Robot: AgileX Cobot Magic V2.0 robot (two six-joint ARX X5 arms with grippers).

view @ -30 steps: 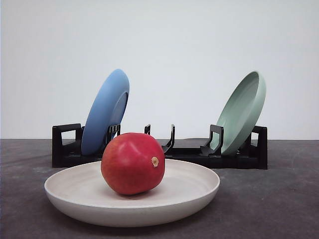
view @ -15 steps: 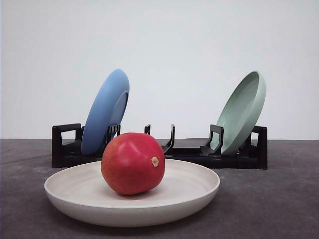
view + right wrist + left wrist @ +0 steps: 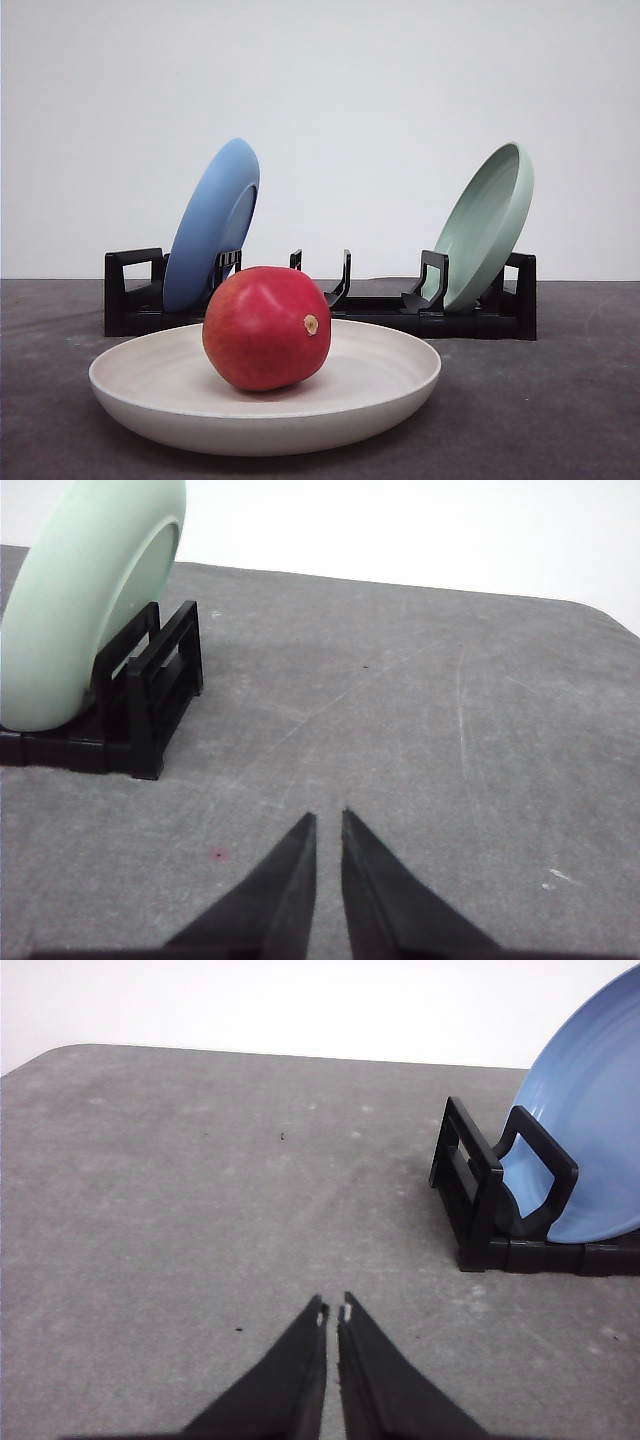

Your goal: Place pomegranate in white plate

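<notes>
The pomegranate [image 3: 266, 328] rests inside the white plate [image 3: 400, 385], near the surface's [image 3: 560, 410] front edge, stem nub facing right. Left pincer [image 3: 332, 1312] nearly closed, empty. Right pincer [image 3: 328, 818] slightly parted, empty, above bare surface.

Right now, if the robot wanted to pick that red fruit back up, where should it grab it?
Probably across the pomegranate's widest middle, coming from above. It is round and smooth, so fingers hold best at the bulge, and the white plate's raised rim blocks a low sideways approach.
</notes>
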